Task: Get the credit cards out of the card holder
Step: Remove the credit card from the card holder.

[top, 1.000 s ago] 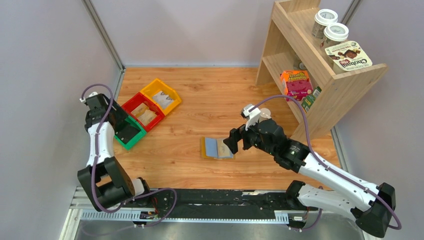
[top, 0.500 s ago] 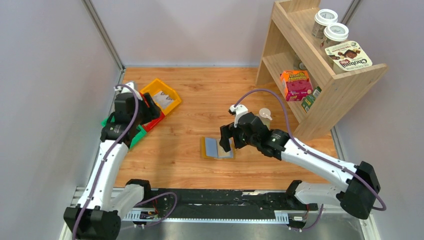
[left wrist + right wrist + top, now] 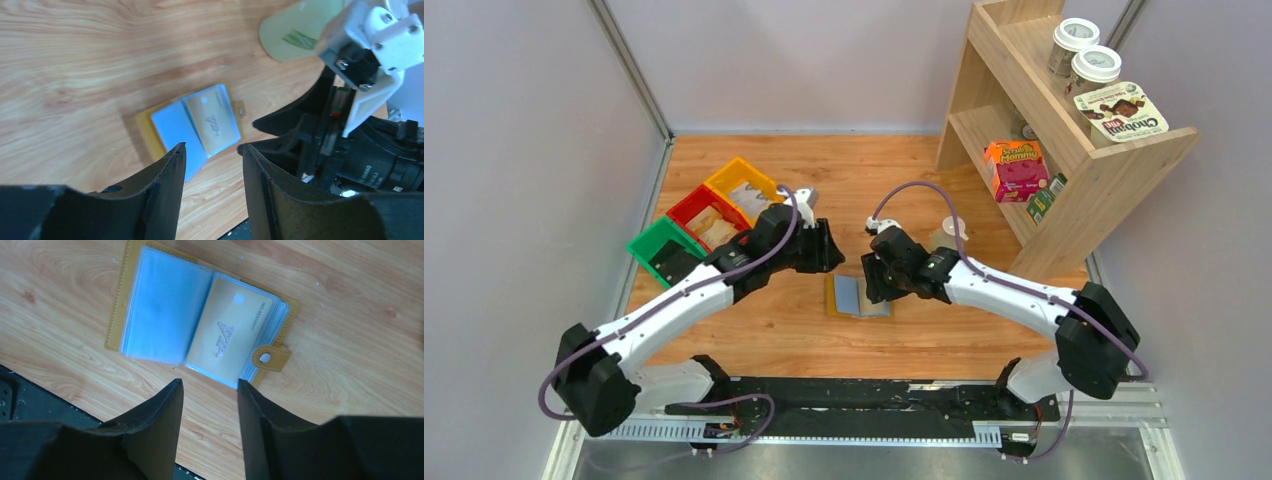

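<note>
One card holder (image 3: pixel 131 271) is seen lying open and flat on the wooden bench (image 3: pixel 874 170), near its middle and between the two grippers. It is a roughly square, mustard-yellow, leather-like cover with stitched edges. One small snap tab (image 3: pixel 270 358), carrying a round metal stud, sticks out from its right side. Clear, glossy plastic sleeves are stacked inside like pages. Behind the right-hand sleeve one credit card (image 3: pixel 227 335) is visible: thin, rectangular and tan, printed with a logo and a line of numbers. The left-hand leaf appears plain pale blue, and whether a card is held in it cannot be told.

The left gripper (image 3: pixel 212 165) is held over the bench just left of the card holder, its two black fingers spread and nothing between them. The right gripper (image 3: pixel 207 410) is held above the holder's near right edge, its fingers likewise parted and nothing gripped.

Three open plastic bins are set in a diagonal row at the far left of the bench: one green bin (image 3: pixel 652 246), one red bin (image 3: pixel 692 207) and one yellow bin (image 3: pixel 730 177). A wooden shelf unit (image 3: pixel 1114 170) stands at the far right.
</note>
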Available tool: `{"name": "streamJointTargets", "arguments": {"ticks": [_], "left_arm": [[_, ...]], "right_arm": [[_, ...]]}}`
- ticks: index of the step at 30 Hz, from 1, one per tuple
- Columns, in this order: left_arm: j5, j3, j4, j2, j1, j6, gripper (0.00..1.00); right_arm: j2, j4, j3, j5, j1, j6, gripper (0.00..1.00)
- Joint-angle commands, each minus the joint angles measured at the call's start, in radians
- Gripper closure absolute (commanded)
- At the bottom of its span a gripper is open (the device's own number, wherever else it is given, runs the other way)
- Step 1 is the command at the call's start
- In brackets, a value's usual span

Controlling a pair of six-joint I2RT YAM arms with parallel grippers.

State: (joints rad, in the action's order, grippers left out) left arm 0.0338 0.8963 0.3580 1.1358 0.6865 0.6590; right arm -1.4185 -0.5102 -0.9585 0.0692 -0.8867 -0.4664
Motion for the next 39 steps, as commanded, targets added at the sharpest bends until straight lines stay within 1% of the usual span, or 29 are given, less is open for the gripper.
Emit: {"name": "streamJointTargets", "arguments": {"ticks": [1, 2, 4, 7, 8, 9, 13, 15, 17, 24, 26, 39], "left_arm": [[0.081, -0.022, -0.148, 0.082, 0.038, 0.037, 0.48], [0.086, -0.029, -0.172, 0.103, 0.041, 0.040, 0.49], [0.107, -0.046, -0.192, 0.137, 0.041, 0.045, 0.56], [0.129, -0.074, -0.226, 0.183, 0.041, 0.050, 0.60], [0.146, -0.077, -0.232, 0.214, 0.041, 0.050, 0.64], [0.152, -0.080, -0.237, 0.228, 0.041, 0.047, 0.65], [0.190, -0.085, -0.237, 0.340, 0.041, 0.042, 0.67], [0.189, -0.103, -0.240, 0.367, 0.041, 0.051, 0.68], [0.175, -0.123, -0.241, 0.380, 0.041, 0.054, 0.69], [0.117, -0.135, -0.150, 0.386, 0.041, 0.053, 0.70], [0.101, -0.138, -0.134, 0.372, 0.041, 0.057, 0.70], [0.103, -0.146, -0.137, 0.383, 0.041, 0.067, 0.71]], "right_arm": [[-0.055, 0.041, -0.046, 0.012, 0.003, -0.054, 0.56], [-0.074, 0.047, -0.048, 0.011, 0.005, -0.057, 0.58], [-0.105, 0.059, -0.048, 0.012, 0.008, -0.066, 0.62], [-0.143, 0.076, -0.043, -0.003, 0.015, -0.077, 0.67], [-0.152, 0.085, -0.039, -0.012, 0.018, -0.080, 0.68], [-0.161, 0.090, -0.036, -0.022, 0.023, -0.081, 0.69], [-0.180, 0.101, -0.020, -0.025, 0.045, -0.094, 0.69], [-0.175, 0.107, -0.008, -0.026, 0.058, -0.101, 0.68], [-0.168, 0.105, 0.004, -0.020, 0.063, -0.101, 0.65], [-0.177, 0.108, 0.020, -0.023, 0.071, -0.107, 0.60], [-0.183, 0.111, 0.018, -0.031, 0.071, -0.106, 0.59], [-0.143, 0.131, 0.017, -0.052, 0.072, -0.090, 0.60]]}}
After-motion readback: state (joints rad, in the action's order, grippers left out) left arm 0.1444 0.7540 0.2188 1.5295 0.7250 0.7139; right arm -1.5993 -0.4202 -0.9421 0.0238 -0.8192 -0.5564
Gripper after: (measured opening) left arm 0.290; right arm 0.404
